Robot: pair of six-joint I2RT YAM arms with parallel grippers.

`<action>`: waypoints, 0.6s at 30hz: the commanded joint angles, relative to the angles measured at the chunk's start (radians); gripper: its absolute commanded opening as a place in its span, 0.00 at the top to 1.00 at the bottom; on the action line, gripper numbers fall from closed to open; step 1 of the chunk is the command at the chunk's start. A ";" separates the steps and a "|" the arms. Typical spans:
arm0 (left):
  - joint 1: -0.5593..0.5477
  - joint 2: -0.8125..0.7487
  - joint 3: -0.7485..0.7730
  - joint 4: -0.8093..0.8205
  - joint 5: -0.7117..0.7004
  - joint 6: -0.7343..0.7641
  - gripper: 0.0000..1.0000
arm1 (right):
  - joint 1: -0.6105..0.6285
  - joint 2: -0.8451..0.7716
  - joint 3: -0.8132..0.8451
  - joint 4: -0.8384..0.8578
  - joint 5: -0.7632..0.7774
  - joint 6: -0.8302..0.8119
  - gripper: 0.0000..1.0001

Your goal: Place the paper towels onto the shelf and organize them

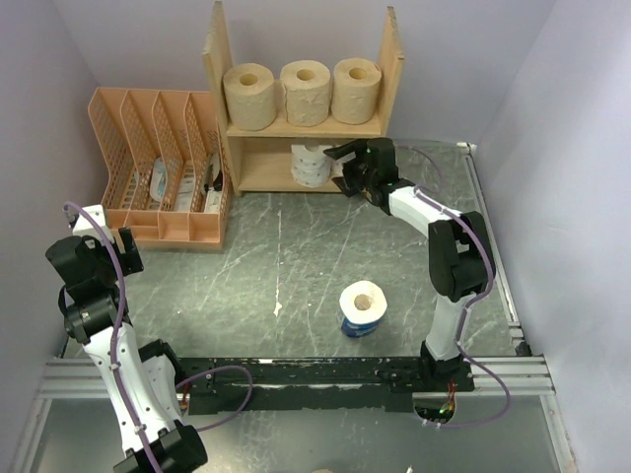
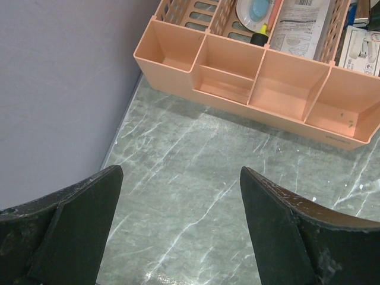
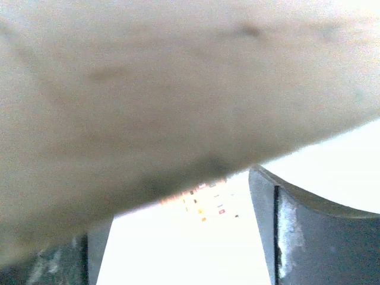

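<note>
The wooden shelf (image 1: 219,61) stands at the back. Three tan paper towel rolls (image 1: 306,93) stand in a row on its upper tier. A white printed roll (image 1: 310,165) stands on the lower tier. My right gripper (image 1: 344,169) reaches into the lower tier right beside it. In the right wrist view the gripper (image 3: 178,225) is open and empty under the shelf board (image 3: 148,89). A blue-wrapped roll (image 1: 363,309) stands upright on the table in front. My left gripper (image 1: 123,241) (image 2: 181,172) is open and empty at the left.
An orange lattice file organizer (image 1: 163,168) (image 2: 261,77) with packets in it stands left of the shelf, just ahead of my left gripper. Purple walls close in on both sides. A black rail (image 1: 325,372) runs along the near table edge.
</note>
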 commanded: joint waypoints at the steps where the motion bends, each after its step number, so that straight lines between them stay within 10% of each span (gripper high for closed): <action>1: 0.008 -0.004 0.025 0.007 0.019 0.008 0.08 | 0.018 -0.048 0.024 0.133 -0.004 -0.086 0.01; 14: 0.007 -0.012 0.032 -0.002 0.064 0.028 0.01 | 0.051 -0.391 -0.186 -0.062 -0.102 -0.396 0.00; 18: 0.007 0.045 0.113 -0.059 0.195 0.080 0.00 | 0.041 -0.466 -0.176 -0.142 -0.349 -0.713 0.00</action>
